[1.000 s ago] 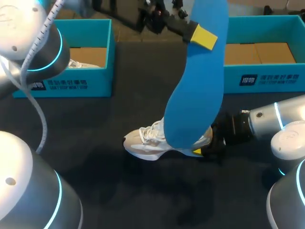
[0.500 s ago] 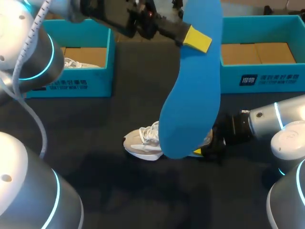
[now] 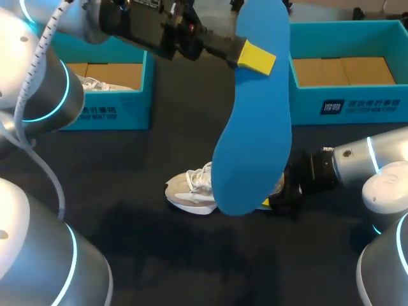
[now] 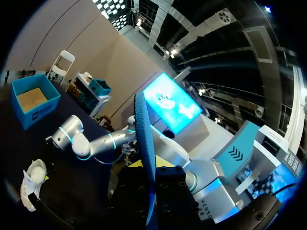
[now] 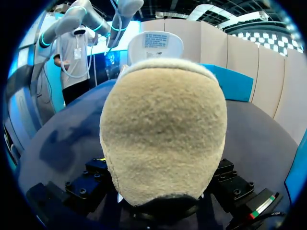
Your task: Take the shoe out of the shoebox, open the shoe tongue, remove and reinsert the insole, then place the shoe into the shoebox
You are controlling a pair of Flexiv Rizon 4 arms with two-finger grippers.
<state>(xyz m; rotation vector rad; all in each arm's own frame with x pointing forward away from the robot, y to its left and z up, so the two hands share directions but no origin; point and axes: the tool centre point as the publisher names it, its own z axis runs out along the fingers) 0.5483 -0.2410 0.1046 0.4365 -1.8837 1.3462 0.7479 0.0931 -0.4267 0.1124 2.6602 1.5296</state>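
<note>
**Operator:** State the materials and shapes.

**Technician:** The insole (image 3: 252, 140) is a thin, smooth, matte blue sheet with a long outline and rounded ends. In the left wrist view it shows edge-on as a narrow blue strip. The shoe (image 3: 191, 191) is white and beige, with white laces. In the right wrist view its heel is a rounded, fuzzy beige surface.

**Operator:** State the surface.

**Technician:** The worktop (image 3: 159, 255) is dark and matte. Two open teal boxes with brown cardboard floors stand at its far edge. The left shoebox (image 3: 102, 111) holds a white object, only partly visible. The right shoebox (image 3: 357, 105) shows only its cardboard floor.

**Operator:** State the position of each item and the condition of the fingers.

**Technician:** The shoe stands upright on its sole on the worktop, near the middle and well apart from both boxes. The right gripper (image 3: 274, 201) is at the heel, its fingers closed on the shoe from both sides. The left gripper (image 3: 258, 57) is raised above the worktop between the two boxes. Its fingers clamp the insole near one end, with one yellow tip flat against the blue face. The insole hangs lengthwise from that grip, its lower end in front of the shoe's rear half.
</note>
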